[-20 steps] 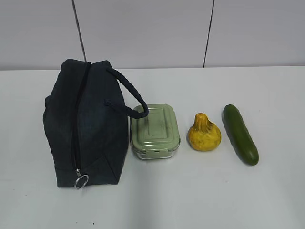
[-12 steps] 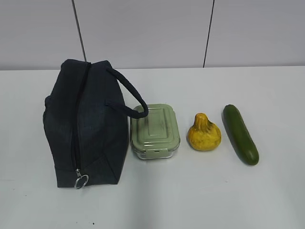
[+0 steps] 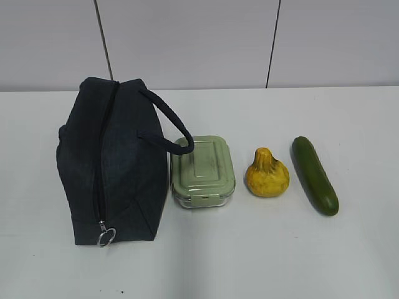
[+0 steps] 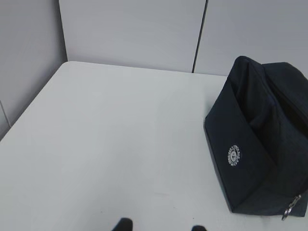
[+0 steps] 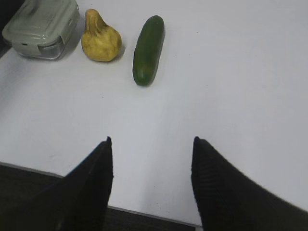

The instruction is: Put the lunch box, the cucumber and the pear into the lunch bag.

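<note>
The dark navy lunch bag [image 3: 112, 165] lies on the table's left, zipper shut, silver ring pull [image 3: 105, 236] toward the front, loop handle resting on the lunch box [image 3: 202, 171]. That box has a sage-green lid. Right of it sit the yellow-orange pear [image 3: 267, 174] and the dark green cucumber [image 3: 315, 175]. Neither arm shows in the exterior view. My left gripper [image 4: 161, 226] stands open over bare table, the bag [image 4: 260, 144] well to its right. My right gripper [image 5: 151, 140] is open and empty near the table's front edge, with the cucumber [image 5: 148, 49], pear [image 5: 100, 37] and lunch box [image 5: 41, 26] far ahead.
A white tabletop [image 3: 262, 255] carries everything, backed by a pale panelled wall [image 3: 187, 43]. In the left wrist view the table's left edge [image 4: 33, 101] meets a side wall. The table's front edge [image 5: 144, 211] runs just below my right fingers.
</note>
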### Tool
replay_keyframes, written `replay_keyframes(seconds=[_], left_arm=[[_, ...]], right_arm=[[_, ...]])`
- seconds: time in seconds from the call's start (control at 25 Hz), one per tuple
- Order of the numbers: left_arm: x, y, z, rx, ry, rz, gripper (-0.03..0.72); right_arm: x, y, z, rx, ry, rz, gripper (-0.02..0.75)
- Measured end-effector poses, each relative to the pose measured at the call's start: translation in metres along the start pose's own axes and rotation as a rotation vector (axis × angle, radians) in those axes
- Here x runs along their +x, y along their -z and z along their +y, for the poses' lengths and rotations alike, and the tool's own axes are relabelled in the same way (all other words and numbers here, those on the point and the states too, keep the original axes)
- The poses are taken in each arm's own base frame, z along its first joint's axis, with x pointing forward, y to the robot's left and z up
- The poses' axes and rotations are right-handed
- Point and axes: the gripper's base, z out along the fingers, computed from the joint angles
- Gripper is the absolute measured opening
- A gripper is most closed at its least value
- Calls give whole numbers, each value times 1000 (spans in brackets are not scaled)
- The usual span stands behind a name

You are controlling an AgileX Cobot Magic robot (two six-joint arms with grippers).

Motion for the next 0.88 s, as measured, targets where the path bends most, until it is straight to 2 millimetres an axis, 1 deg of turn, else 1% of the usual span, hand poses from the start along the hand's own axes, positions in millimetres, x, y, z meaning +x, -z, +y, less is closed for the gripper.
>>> replay_keyframes(seconds=[0.08,0.16,0.32,0.44,0.6,0.68,0.72,0.8,0.88], left_arm=[[0,0,0,0,0,0,237],[0,0,0,0,0,0,237],[0,0,0,0,0,0,237],[0,0,0,0,0,0,237],[0,0,0,0,0,0,237],[0,0,0,0,0,0,237],[0,0,0,0,0,0,237],[0,0,0,0,0,0,237],[0,0,0,0,0,0,237]], right_arm=[[-5,1,-1,8,-39,-18,417],[-16,-2,-3,12,-74,-8,417],[-43,-21,-9,10,-114,69,426],[-66,-41,-14,5,-129,147,472],[-102,-75,-21,-3,-134,255,539],[-121,-96,-24,-29,-131,309,550],[-131,-103,-24,-46,-140,314,553],[-151,-125,-25,-78,-173,333,556],[-166,-147,-26,-107,-206,349,556]])
